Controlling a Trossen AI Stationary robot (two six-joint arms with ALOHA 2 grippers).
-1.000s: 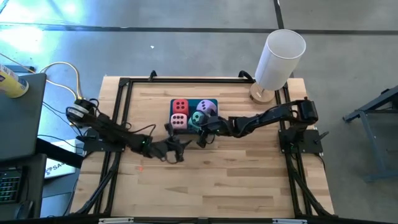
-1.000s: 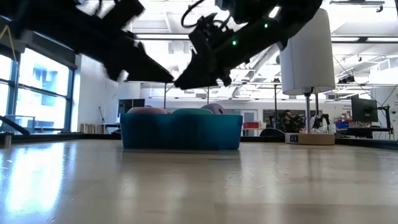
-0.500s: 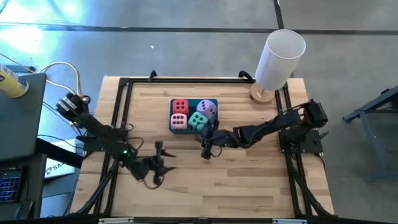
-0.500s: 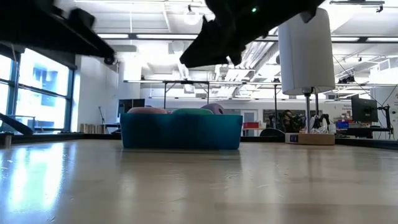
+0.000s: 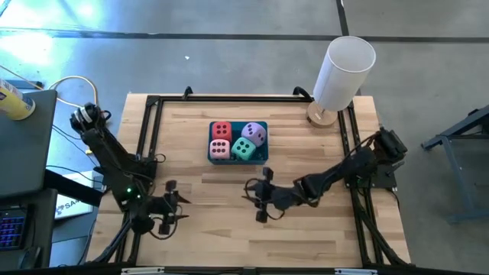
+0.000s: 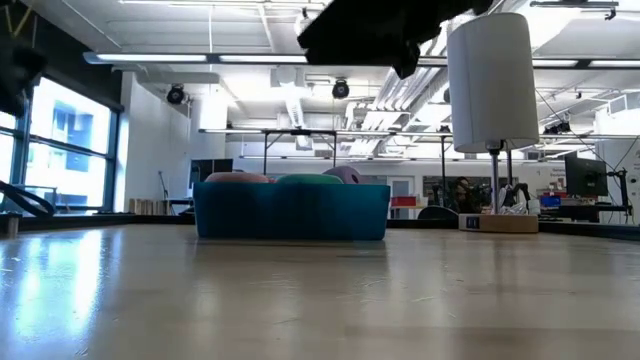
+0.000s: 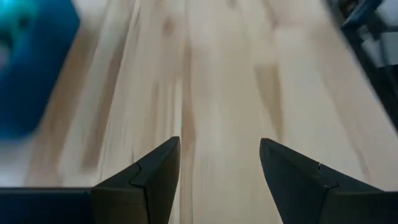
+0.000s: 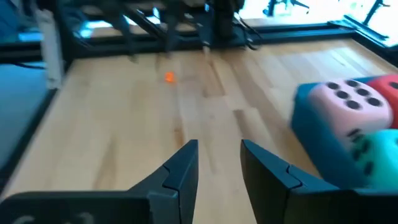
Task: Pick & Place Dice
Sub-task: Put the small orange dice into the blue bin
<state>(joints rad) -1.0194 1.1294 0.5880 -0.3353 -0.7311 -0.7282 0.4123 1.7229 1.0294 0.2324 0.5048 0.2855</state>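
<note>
The blue bin [image 5: 263,155] stands on the wooden table a little behind its middle and holds all the dice: a red die [image 5: 221,130], a pink die [image 5: 219,148], a purple die [image 5: 256,134] and a teal-green die [image 5: 244,149]. In the low view their tops show just above the bin's rim [image 6: 292,187]. My left gripper [image 5: 176,203] hovers open over the table's near left part, well away from the bin. My right gripper [image 5: 253,200] hovers in front of the bin, its fingers a narrow gap apart with nothing between them [image 8: 219,158].
A tall white cylinder [image 5: 344,65] on a round wooden base stands at the far right corner. A black frame [image 5: 153,103] runs along the table's far, left and right sides. A small orange mark [image 8: 168,77] lies on the boards.
Both grippers have drawn back from the bin. My left gripper has swung toward the table's near left corner and turned about. My right gripper has moved toward the near edge. The gaps between the fingers look the same, and the dice have stayed in the bin.
</note>
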